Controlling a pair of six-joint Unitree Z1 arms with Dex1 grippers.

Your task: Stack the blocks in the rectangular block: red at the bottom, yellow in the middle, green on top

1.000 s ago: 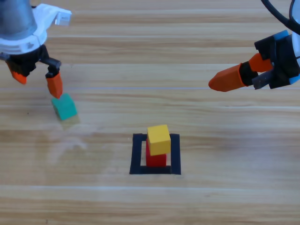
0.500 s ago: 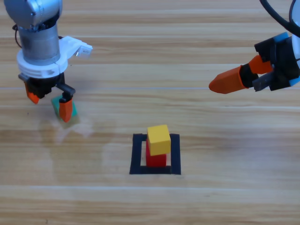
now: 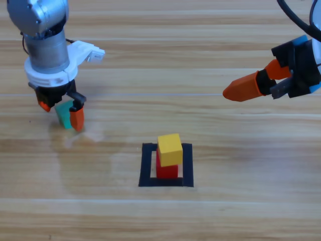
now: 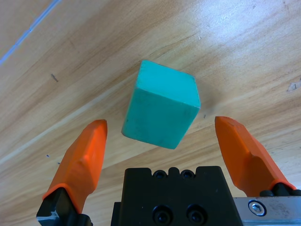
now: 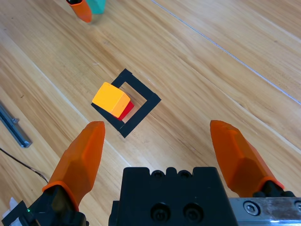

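Note:
The yellow cube (image 3: 170,148) sits on the red cube (image 3: 167,169) inside the black tape rectangular block (image 3: 146,170) at the table's middle; the right wrist view shows the same yellow cube (image 5: 110,99), red cube (image 5: 126,110) and tape outline (image 5: 143,106). The green cube (image 3: 63,113) rests on the wood at the left. My left gripper (image 3: 61,111) is open and lowered around it, one jaw on each side, not touching; the green cube (image 4: 161,111) lies between the jaws in the left wrist view. My right gripper (image 3: 241,86) hangs open at the right edge, away from the stack.
The wooden table (image 3: 241,150) stretches all round the stack. A metal strip (image 5: 13,128) and a thin cable show at the left edge of the right wrist view.
My left gripper has moved right and down from beside the green cube until its open jaws straddle it. The right arm and the stack have not moved.

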